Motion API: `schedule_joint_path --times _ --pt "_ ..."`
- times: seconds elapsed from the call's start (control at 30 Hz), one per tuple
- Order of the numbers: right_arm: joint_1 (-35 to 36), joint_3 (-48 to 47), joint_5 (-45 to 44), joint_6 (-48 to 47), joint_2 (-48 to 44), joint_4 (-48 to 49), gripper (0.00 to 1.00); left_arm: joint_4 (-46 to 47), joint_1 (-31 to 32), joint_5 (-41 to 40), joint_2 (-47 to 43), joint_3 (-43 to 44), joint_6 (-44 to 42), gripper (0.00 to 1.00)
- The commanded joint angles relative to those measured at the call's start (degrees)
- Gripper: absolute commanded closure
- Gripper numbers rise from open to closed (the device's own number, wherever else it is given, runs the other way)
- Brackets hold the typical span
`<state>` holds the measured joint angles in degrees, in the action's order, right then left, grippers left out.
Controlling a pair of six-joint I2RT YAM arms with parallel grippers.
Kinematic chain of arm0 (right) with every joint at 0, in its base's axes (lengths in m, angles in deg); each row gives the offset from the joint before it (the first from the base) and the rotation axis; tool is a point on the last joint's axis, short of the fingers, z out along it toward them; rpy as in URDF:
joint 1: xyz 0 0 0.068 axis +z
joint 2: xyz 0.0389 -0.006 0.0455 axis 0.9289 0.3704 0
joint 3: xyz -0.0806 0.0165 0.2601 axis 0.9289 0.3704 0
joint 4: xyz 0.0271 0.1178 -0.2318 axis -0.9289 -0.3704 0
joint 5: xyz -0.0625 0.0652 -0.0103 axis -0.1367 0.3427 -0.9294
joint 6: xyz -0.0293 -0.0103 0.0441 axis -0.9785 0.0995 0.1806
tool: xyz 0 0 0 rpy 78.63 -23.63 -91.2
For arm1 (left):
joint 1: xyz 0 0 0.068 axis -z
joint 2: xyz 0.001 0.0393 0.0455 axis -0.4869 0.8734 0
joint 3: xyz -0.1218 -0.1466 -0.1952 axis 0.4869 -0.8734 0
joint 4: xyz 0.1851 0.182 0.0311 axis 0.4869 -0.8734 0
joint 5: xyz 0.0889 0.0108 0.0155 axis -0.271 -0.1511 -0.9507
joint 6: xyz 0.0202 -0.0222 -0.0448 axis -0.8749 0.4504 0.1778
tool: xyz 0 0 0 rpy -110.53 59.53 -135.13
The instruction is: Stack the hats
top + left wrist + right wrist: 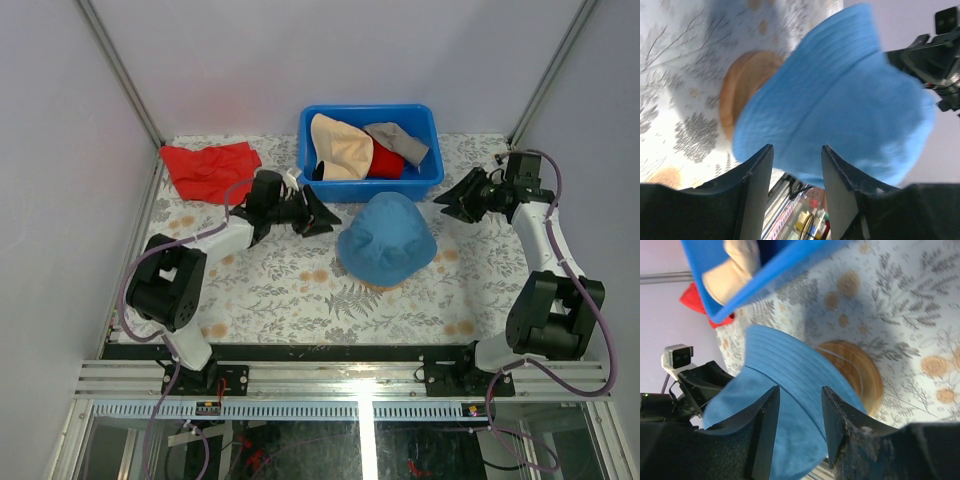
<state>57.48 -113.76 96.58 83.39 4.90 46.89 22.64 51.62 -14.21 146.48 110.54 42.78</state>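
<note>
We see both sets of fingers spread and empty: the left gripper (328, 217) and right gripper (446, 204) flank the blue hat (386, 238) on the floral tablecloth (280, 292), with pale walls around. The wrist views reveal the wooden stand (740, 90) beneath the hat. Overhead, the blue bin (425, 183) holds the peach-beige hat (340, 148), red hat (386, 163) and grey-khaki hat (405, 142).

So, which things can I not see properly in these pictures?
Top view: the blue hat covers the wooden stand; only a sliver shows.
Top view: the red hat lies mostly under the peach hat in the bin.
Right wrist view: the bin wall hides most of the red cloth.
</note>
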Motion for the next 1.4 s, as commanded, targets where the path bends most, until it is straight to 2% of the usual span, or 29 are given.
schedule_joint_path --times 0.0,0.17,0.43,0.7,1.03,1.2,1.37 --pt "0.8 -5.6 4.0 4.0 1.0 5.4 0.55 -7.5 -0.6 -2.9 -1.9 10.0 -3.1 0.56" --pt "7.0 -9.3 3.5 5.1 4.8 5.4 0.55 -8.4 -0.3 -2.3 3.8 20.1 -2.1 0.55" --pt "11.1 -10.7 2.9 5.8 9.9 6.5 0.56 -8.2 2.7 -1.9 12.2 26.9 -1.1 0.56" --pt "11.4 -7.3 1.9 2.9 12.2 5.7 0.56 -6.4 5.6 -2.5 17.4 26.1 -0.4 0.56" --pt "11.5 -2.7 0.6 0.5 11.8 5.9 0.57 -2.8 6.5 -3.3 16.7 19.4 0.3 0.57" --pt "11.5 -9.3 -2.9 -2.1 10.7 0.2 0.56 -8.9 5.0 -5.3 14.8 22.0 -3.5 0.57" --pt "11.5 -19.8 -8.7 -4.5 10.9 -5.2 0.47 -13.0 0.8 -6.5 11.6 23.7 -5.4 0.55"
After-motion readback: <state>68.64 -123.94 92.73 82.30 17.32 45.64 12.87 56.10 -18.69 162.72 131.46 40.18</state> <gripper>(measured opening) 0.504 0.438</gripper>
